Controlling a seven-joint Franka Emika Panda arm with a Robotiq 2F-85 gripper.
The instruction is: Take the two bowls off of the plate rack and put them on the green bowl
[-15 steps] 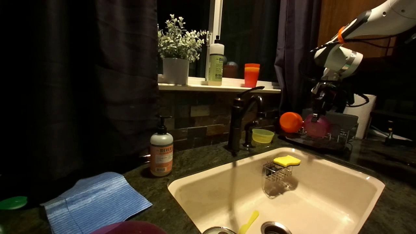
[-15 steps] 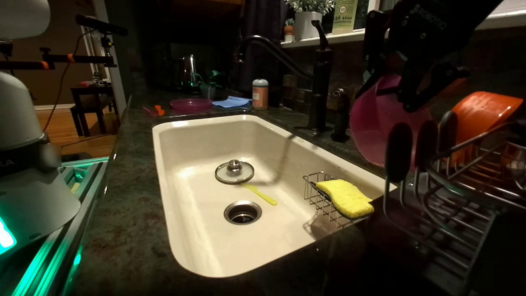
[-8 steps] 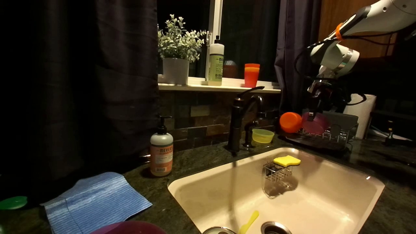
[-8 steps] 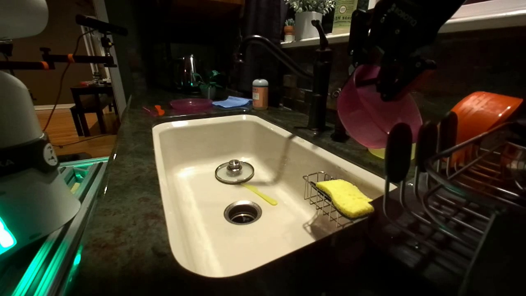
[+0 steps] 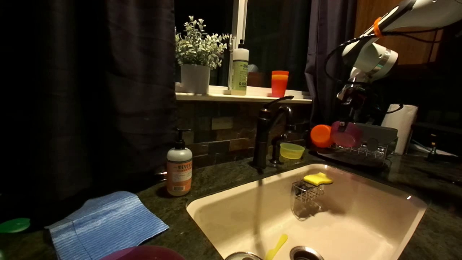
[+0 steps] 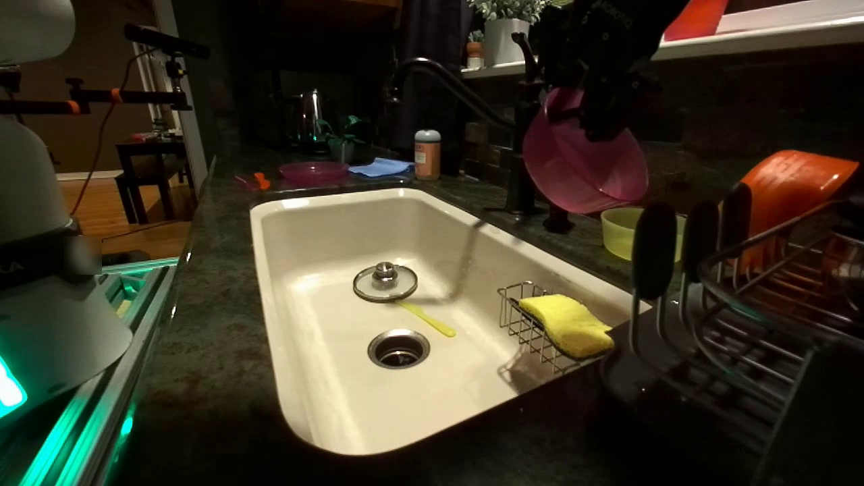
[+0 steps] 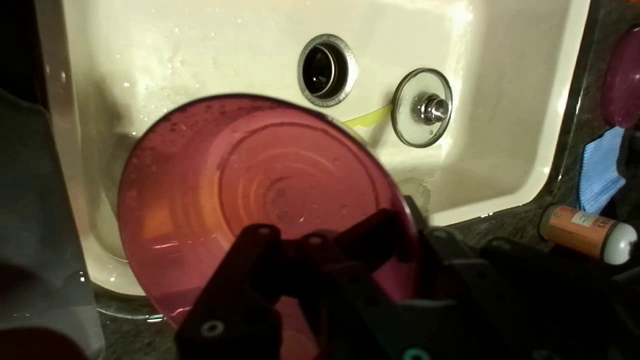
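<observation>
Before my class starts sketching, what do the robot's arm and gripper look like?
The arm is smooth, rounded and white, with black trim, a silver ring near the wrist and an orange band higher up. Thin black cables loop alongside. The gripper is black and angular, with jointed fingers, round pins and faint pale lettering.

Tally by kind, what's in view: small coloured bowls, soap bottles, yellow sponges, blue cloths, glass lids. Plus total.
Small coloured bowls: 3 (magenta-pink bowl, orange bowl, yellow-green bowl)
Soap bottles: 2 (orange-labelled bottle, green-labelled bottle)
Yellow sponge: 1
Blue cloth: 1
Glass lid: 1
Total: 8
</observation>
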